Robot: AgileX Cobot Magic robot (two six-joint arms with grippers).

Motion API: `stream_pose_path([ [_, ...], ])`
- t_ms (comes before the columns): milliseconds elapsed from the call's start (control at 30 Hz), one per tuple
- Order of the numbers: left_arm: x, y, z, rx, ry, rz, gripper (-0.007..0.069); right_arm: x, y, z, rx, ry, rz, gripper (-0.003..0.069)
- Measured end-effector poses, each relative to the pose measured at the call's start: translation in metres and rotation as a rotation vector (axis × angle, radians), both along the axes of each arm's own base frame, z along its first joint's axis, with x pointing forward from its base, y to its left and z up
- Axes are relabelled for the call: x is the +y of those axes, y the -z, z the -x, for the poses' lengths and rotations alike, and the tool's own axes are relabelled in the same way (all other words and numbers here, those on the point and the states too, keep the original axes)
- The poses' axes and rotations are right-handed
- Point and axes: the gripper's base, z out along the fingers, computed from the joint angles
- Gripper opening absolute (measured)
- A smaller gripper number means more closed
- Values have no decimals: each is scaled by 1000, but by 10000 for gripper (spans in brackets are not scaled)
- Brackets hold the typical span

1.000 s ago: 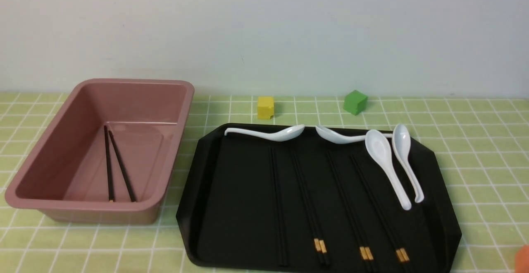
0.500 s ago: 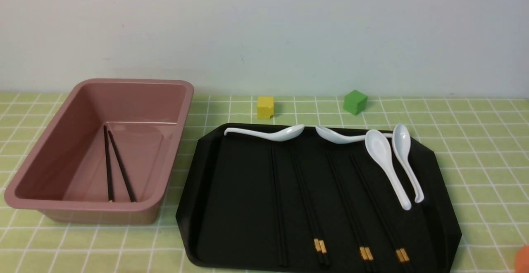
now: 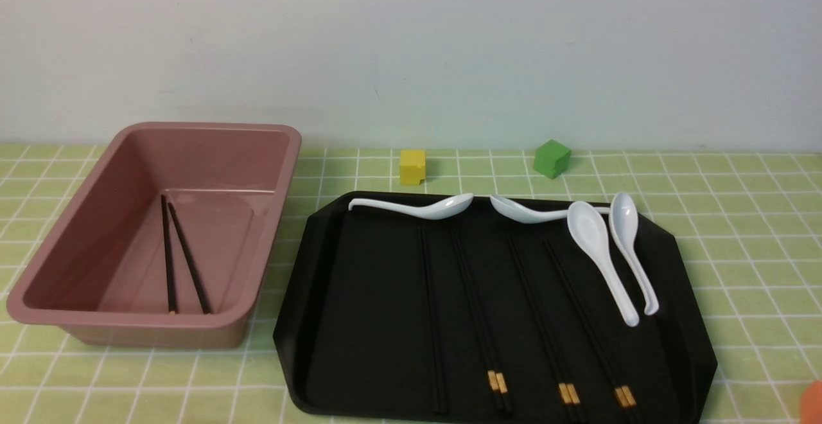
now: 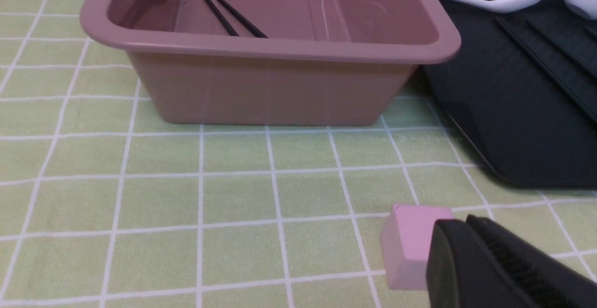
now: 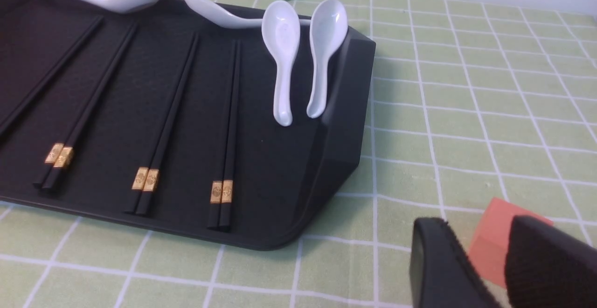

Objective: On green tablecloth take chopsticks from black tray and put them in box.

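Black tray (image 3: 359,321): glossy plastic. Box (image 3: 96,321): smooth pink plastic, slight sheen. Green tablecloth (image 3: 738,231): matt woven cloth. Spoons (image 3: 600,250): glazed white ceramic. Chopsticks (image 3: 475,308): smooth black.

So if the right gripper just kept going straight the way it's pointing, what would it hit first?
Most likely the orange-red block, lying on the green tablecloth just ahead of the right gripper; how far apart they are is unclear.

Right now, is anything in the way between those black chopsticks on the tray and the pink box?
Nothing visible blocks it. The chopsticks lie in the black tray, beside the open box, with only the tray's empty left part, its raised rim and bare green tablecloth between them.
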Motion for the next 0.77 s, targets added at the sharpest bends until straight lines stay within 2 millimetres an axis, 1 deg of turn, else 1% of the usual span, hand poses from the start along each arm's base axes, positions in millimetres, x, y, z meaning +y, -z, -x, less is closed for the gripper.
stream_pose_path([
  [267, 0, 0, 0, 0, 0, -1, 26, 0, 0, 0, 0, 0, 0, 239],
  [767, 0, 0, 0, 0, 0, -1, 52, 0, 0, 0, 0, 0, 0, 239],
])
